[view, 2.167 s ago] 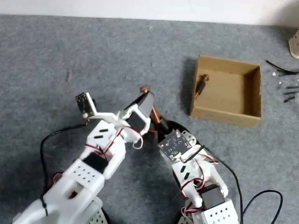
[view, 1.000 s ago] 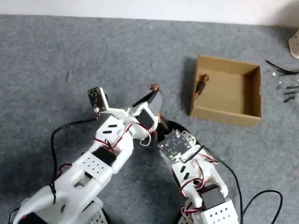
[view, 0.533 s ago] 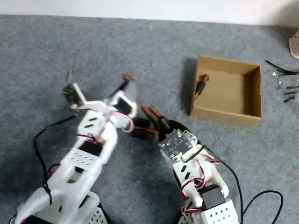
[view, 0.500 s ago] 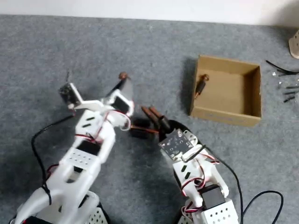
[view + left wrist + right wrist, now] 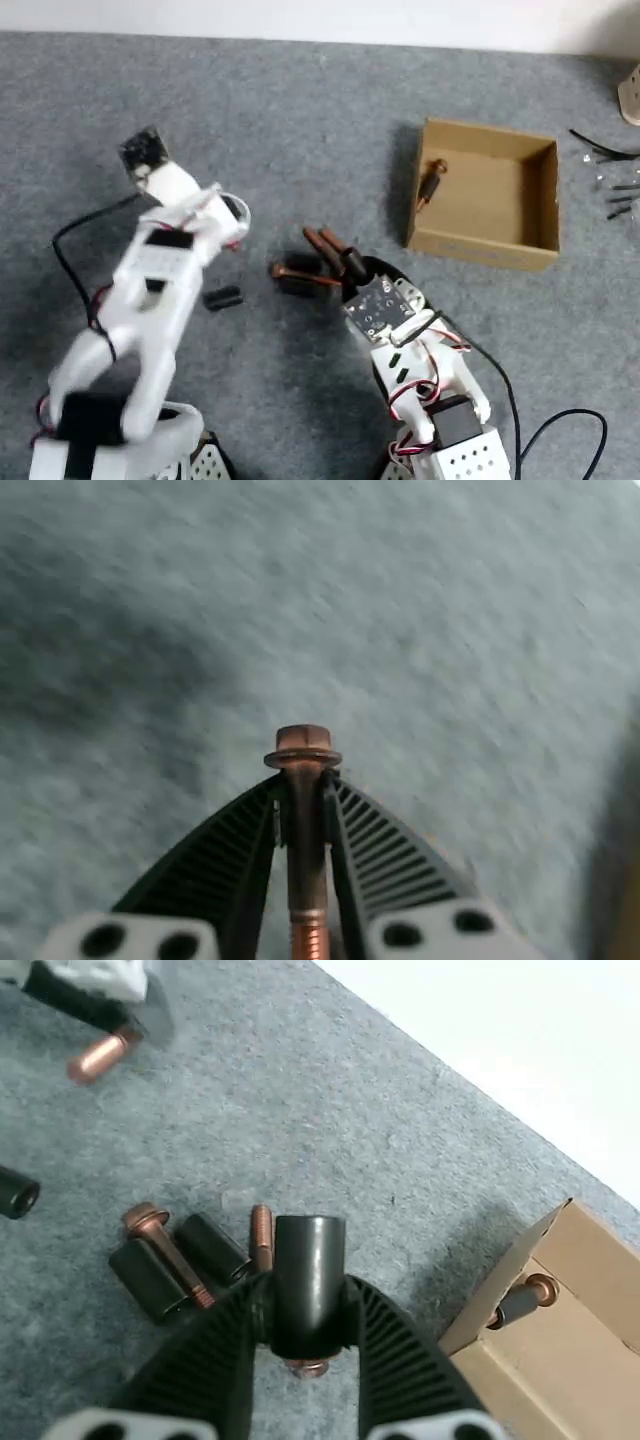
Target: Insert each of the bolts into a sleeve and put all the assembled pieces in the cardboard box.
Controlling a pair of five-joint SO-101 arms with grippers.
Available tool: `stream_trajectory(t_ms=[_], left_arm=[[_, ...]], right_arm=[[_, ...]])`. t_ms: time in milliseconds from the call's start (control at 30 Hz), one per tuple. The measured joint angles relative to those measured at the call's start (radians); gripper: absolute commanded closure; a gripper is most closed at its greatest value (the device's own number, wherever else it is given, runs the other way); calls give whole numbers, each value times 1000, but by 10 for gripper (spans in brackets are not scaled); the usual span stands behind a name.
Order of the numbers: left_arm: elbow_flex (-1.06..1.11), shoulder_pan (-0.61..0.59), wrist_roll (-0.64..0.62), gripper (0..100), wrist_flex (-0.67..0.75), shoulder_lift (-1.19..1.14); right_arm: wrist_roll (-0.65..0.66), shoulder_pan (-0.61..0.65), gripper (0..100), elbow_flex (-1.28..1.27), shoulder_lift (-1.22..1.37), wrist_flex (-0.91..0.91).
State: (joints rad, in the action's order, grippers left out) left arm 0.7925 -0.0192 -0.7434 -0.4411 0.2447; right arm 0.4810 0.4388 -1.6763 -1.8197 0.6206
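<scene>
My left gripper (image 5: 303, 792) is shut on a copper bolt (image 5: 303, 780), head outward, held above bare grey carpet. From above, that left gripper (image 5: 232, 208) is at the left of the carpet, apart from the right arm. My right gripper (image 5: 309, 1305) is shut on a black sleeve (image 5: 309, 1270), held upright over a small pile of bolts and sleeves (image 5: 190, 1255). The same pile (image 5: 315, 262) lies at the middle. One loose sleeve (image 5: 222, 298) lies beside the left arm. An assembled piece (image 5: 431, 183) lies in the cardboard box (image 5: 480, 250).
The box stands at the right, its open top facing up. Black cable ties and small parts (image 5: 612, 185) lie scattered past it at the right edge. A black cable (image 5: 70, 260) loops beside the left arm. The carpet's far left is open.
The left arm has swung left, away from the right gripper, carrying its bolt. The loose sleeve beside it has come into sight. The right arm has stayed put.
</scene>
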Motion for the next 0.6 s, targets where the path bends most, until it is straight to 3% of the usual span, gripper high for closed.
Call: stream_trajectory(t_ms=[167, 467, 600], left_arm=[[-163, -40, 0, 995, -21, -233], [-503, -43, 2, 995, -354, -525], [-586, -43, -2, 995, -402, -592]], right_arm=[[0, -6, 993, 0, 0, 0], [0, -26, 993, 0, 0, 0], [0, -26, 993, 0, 0, 0]])
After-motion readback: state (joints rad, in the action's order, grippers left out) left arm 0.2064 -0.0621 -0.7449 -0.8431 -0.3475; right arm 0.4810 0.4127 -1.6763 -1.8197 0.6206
